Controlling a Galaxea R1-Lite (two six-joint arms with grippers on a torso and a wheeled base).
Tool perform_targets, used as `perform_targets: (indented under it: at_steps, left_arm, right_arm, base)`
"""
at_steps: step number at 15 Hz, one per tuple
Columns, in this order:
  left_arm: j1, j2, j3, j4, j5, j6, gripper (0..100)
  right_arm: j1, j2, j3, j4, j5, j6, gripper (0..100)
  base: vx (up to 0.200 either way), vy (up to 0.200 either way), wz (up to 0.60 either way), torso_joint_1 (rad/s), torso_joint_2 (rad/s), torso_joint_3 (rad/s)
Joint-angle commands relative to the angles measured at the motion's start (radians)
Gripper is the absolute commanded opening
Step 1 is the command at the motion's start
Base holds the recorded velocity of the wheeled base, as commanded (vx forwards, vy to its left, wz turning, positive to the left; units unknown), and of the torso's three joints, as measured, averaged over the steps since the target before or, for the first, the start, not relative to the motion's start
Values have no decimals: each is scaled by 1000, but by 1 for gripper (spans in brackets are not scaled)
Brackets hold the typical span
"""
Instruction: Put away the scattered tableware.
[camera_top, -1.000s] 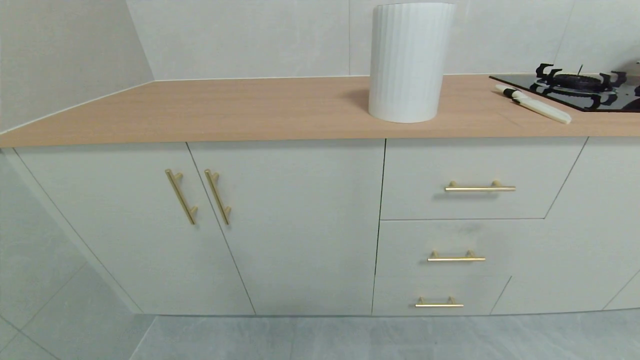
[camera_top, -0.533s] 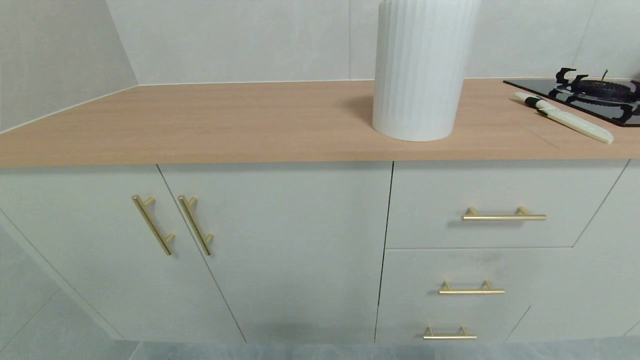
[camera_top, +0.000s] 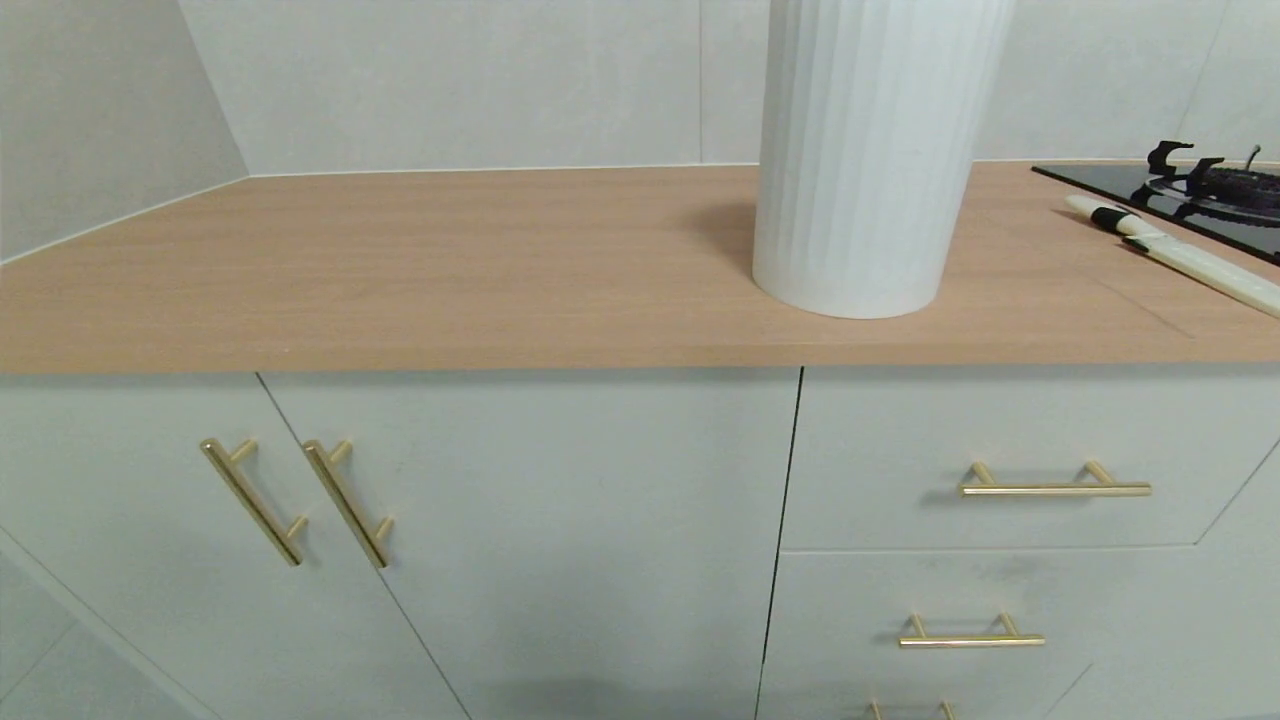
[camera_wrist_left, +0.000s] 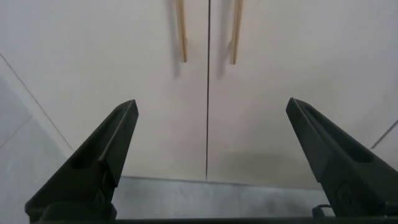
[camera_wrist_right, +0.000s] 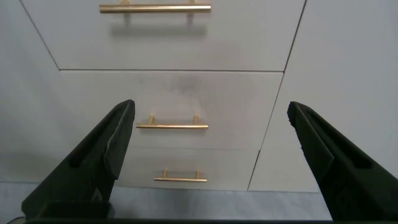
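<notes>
Matt wood-grain table (camera_top: 450, 270); ribbed matt white container (camera_top: 860, 150); shiny brass-coloured metal handles (camera_top: 1055, 488); glossy black hob (camera_top: 1110, 185); smooth matt cabinet fronts (camera_top: 580, 520).

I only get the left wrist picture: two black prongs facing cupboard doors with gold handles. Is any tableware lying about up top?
Observer: Yes, a white knife lies on the wooden counter, at the robot's right, by the hob.
Operator: Anything else up there?
Observer: A tall white ribbed container stands upright, left of the knife.
Operator: And the other arm?
Observer: The right gripper is open, facing the drawers.
</notes>
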Motion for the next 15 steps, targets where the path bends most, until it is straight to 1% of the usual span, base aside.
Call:
perform_targets:
  at_steps: [1,2,14,15]
  left_arm:
    - [0,1,0,0,1,0,100]
    - [0,1,0,0,1,0,100]
    - [0,1,0,0,1,-2,100]
    - [0,1,0,0,1,-2,100]
  right_arm:
    - [0,1,0,0,0,-1,100]
    - [0,1,0,0,0,-1,100]
    - [0,1,2,-2,2,-4,100]
    - [0,1,2,-2,2,-4,100]
  base:
    - [0,0,-600,-2,7,-2]
    - [0,0,-600,7,-2,-2]
    - [0,0,0,0,0,0]
    - [0,0,600,-2,7,7]
